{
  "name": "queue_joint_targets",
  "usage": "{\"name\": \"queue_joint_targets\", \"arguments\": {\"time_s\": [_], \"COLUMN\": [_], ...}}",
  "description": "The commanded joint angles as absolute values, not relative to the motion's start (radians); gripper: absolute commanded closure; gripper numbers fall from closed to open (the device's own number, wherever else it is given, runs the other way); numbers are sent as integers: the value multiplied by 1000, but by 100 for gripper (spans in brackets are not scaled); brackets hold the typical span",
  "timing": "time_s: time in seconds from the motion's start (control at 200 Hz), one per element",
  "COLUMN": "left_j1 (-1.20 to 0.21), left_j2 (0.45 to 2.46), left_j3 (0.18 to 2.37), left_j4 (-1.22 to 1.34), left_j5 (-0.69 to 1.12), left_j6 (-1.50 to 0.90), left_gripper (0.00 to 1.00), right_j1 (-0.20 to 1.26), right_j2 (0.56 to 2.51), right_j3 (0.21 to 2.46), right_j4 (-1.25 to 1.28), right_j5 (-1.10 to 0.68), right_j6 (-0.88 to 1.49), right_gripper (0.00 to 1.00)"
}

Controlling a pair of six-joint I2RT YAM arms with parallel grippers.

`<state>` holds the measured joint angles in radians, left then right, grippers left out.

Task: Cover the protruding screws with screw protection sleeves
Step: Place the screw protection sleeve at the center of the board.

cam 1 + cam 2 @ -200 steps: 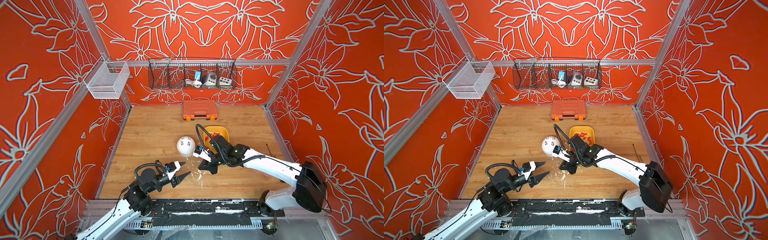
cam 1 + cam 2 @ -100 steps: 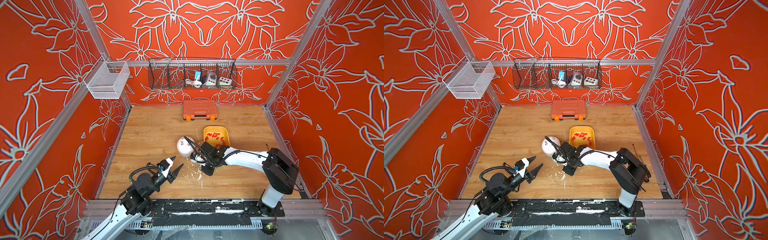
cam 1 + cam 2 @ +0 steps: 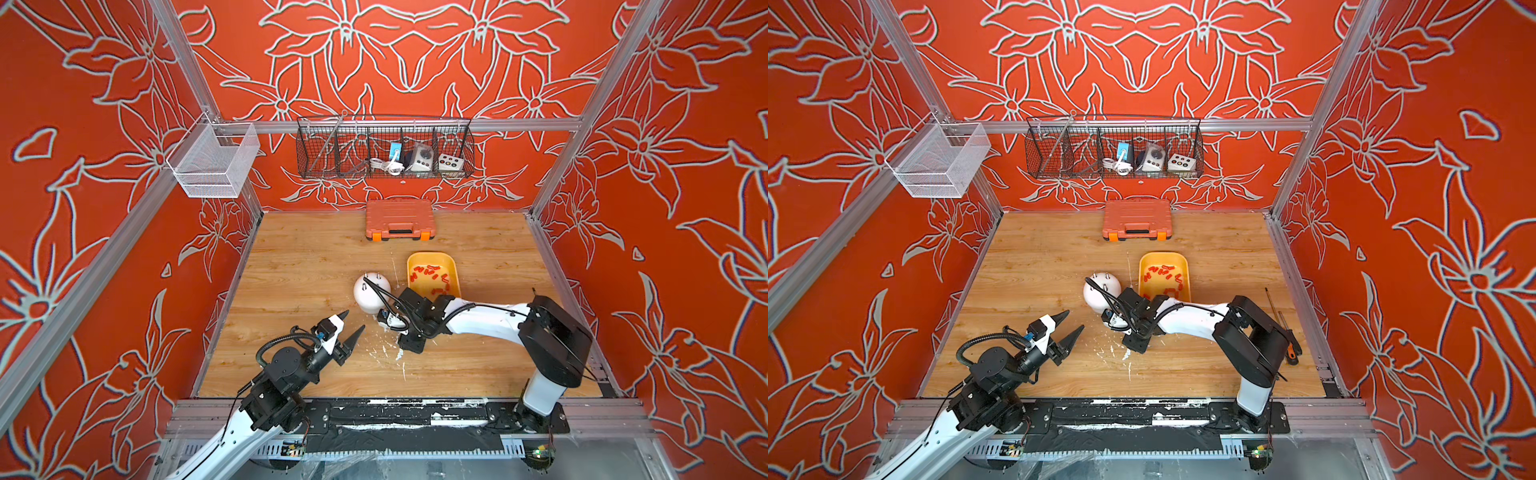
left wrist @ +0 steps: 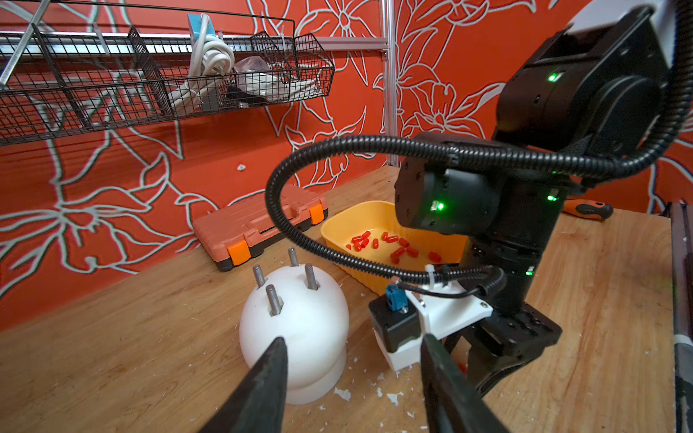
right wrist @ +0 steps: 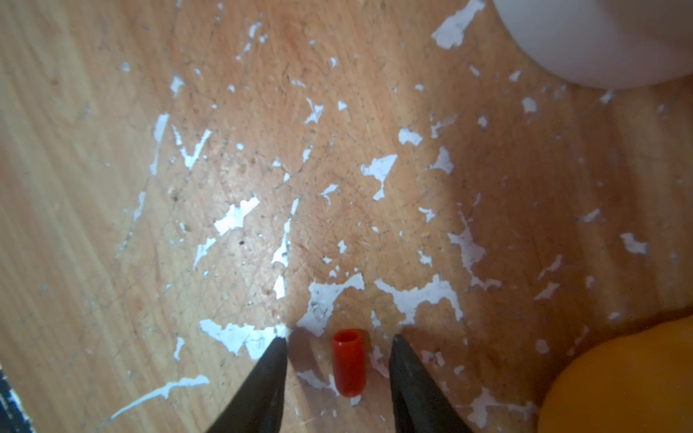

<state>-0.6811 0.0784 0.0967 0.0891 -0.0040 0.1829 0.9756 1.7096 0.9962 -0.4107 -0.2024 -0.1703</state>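
My right gripper [image 5: 338,338] points down at the wooden table [image 5: 112,187], its jaws spread. One red screw protection sleeve [image 5: 348,361] lies on its side on the wood between the two black tips, touching neither. Flecks of white show where the wood is chipped all round it.

My left gripper [image 4: 353,338] hangs near the table's front, jaws also apart with nothing between them, aimed at the white dome [image 4: 296,326]. I count four protruding screws [image 4: 273,300] standing out of the dome's top, all bare metal. The right arm's wrist is just beside the dome.

The rest of the sleeves [image 3: 428,276] lie loose in the yellow tray [image 3: 432,259], just beyond the dome. An orange tool case [image 3: 400,218] sits closed at the back wall, and a screwdriver [image 3: 1287,332] lies by the right edge.
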Motion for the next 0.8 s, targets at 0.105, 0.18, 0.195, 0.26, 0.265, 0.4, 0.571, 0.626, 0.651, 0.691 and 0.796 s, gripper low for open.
{"name": "queue_joint_targets", "arguments": {"time_s": [0.105, 0.18, 0.195, 0.26, 0.265, 0.4, 0.571, 0.626, 0.651, 0.691, 0.796], "left_j1": [-684, -684, -684, -684, -684, -684, -684, -684, -684, -684, -684], "left_j2": [74, 74, 74, 75, 75, 75, 80, 81, 83, 84, 84], "left_j3": [86, 84, 84, 83, 84, 84, 78, 78, 78, 80, 81], "left_j4": [103, 107, 110, 113, 113, 115, 126, 129, 130, 130, 129], "left_j5": [-5, 1, 1, 4, 4, 18, 25, 30, 31, 32, 31], "left_j6": [192, 190, 189, 190, 190, 189, 187, 186, 186, 186, 187], "left_gripper": [45, 44, 44, 44, 44, 44, 44, 44, 44, 44, 44], "right_j1": [906, 860, 855, 851, 850, 851, 850, 850, 850, 850, 850], "right_j2": [1479, 1436, 1434, 1441, 1442, 1485, 1515, 1530, 1536, 1543, 1563], "right_j3": [766, 690, 682, 673, 674, 664, 644, 651, 657, 663, 670], "right_j4": [-118, -18, -10, -13, -14, -6, 37, 28, 18, 5, -2], "right_j5": [-418, -505, -514, -515, -515, -479, -448, -425, -418, -412, -402], "right_j6": [-82, -50, -48, -57, -58, -76, -77, -75, -75, -74, -70], "right_gripper": [47, 47, 47, 50, 50, 54, 58, 59, 60, 61, 65]}}
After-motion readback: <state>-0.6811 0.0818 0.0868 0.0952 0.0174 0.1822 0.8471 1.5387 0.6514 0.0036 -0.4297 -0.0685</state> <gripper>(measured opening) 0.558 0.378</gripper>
